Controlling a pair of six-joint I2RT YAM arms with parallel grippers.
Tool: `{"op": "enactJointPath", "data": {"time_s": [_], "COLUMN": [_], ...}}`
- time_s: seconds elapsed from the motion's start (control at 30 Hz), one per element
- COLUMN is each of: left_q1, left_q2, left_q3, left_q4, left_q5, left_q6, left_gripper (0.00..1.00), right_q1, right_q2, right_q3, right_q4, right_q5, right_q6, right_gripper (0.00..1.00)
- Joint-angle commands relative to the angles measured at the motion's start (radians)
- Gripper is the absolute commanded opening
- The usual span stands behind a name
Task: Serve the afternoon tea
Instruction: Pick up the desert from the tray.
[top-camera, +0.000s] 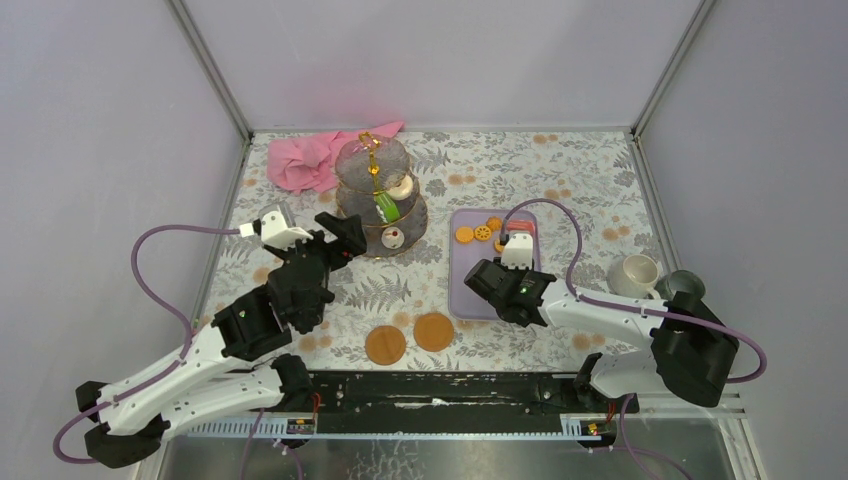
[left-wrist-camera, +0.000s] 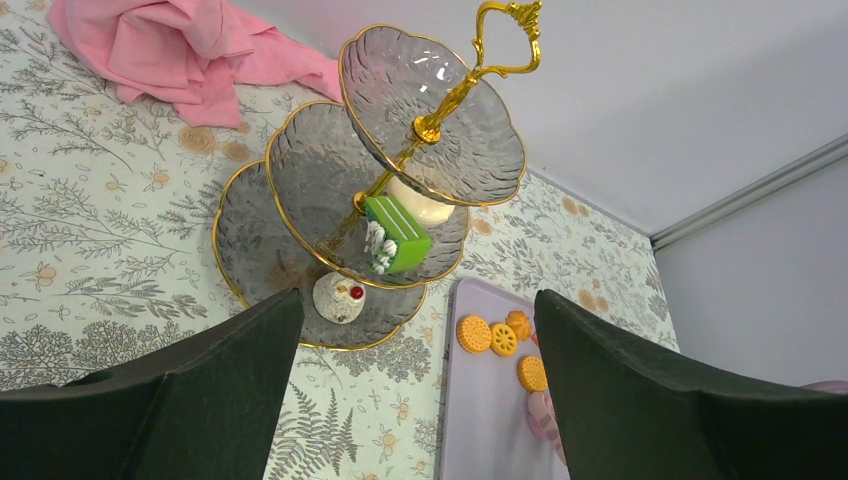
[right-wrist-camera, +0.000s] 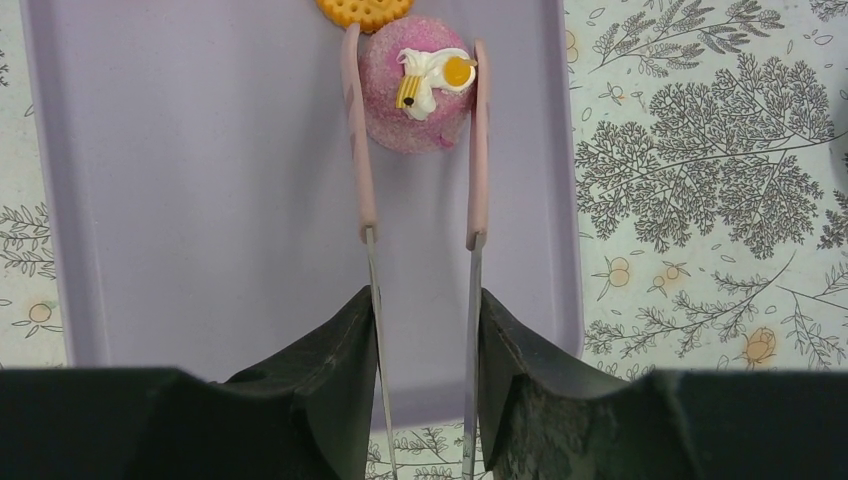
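Note:
The three-tier glass stand (top-camera: 378, 195) with its gold stem stands at the back centre. It holds a green cake (left-wrist-camera: 395, 233) on the middle tier and a white cupcake (left-wrist-camera: 338, 298) on the bottom tier. My left gripper (left-wrist-camera: 420, 310) hangs open just in front of the stand, empty. My right gripper (right-wrist-camera: 425, 300) is shut on the pink tongs (right-wrist-camera: 358, 150). The tong tips straddle a pink cream-topped pastry (right-wrist-camera: 415, 90) on the lilac tray (right-wrist-camera: 200, 180). Orange biscuits (left-wrist-camera: 474, 333) lie at the tray's far end. A cream mug (top-camera: 635, 275) and a grey-green mug (top-camera: 685, 285) stand at the right.
A pink cloth (top-camera: 305, 160) lies crumpled at the back left, behind the stand. Two round orange discs (top-camera: 385, 344) (top-camera: 434, 331) lie on the patterned tablecloth near the front edge, left of the tray. Grey walls enclose the table on three sides.

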Motion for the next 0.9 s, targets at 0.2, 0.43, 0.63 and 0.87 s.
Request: {"op": "enactJointPath", "data": {"time_s": [0.2,0.43,0.63,0.87], "left_q1": [0.003,0.003,0.003,0.003], "left_q2": [-0.02,-0.029,-0.04,-0.059], "left_q3": [-0.007,-0.009,-0.004,-0.006], "left_q4": [0.04,0.031,0.009,-0.013], "left_q5": [-0.035,-0.043,-0.048,-0.058], "left_q6": [0.013,0.012,0.003,-0.006], "left_gripper": [0.92,0.92,0.92,0.92], "right_q1": [0.015,0.078,0.136,0.192], "right_q2": [-0.061,-0.065,-0.064,-0.04], "right_q3": [0.058,0.102,0.128,0.189], "right_q4": [-0.055,-0.094,-0.092,-0.033], "right_q5": [0.017,0.042,0.055,0.045], "right_q6": [-0.023,-0.015,-0.013,-0.067], "right_gripper": [0.31,0.28,0.27,0.27]}}
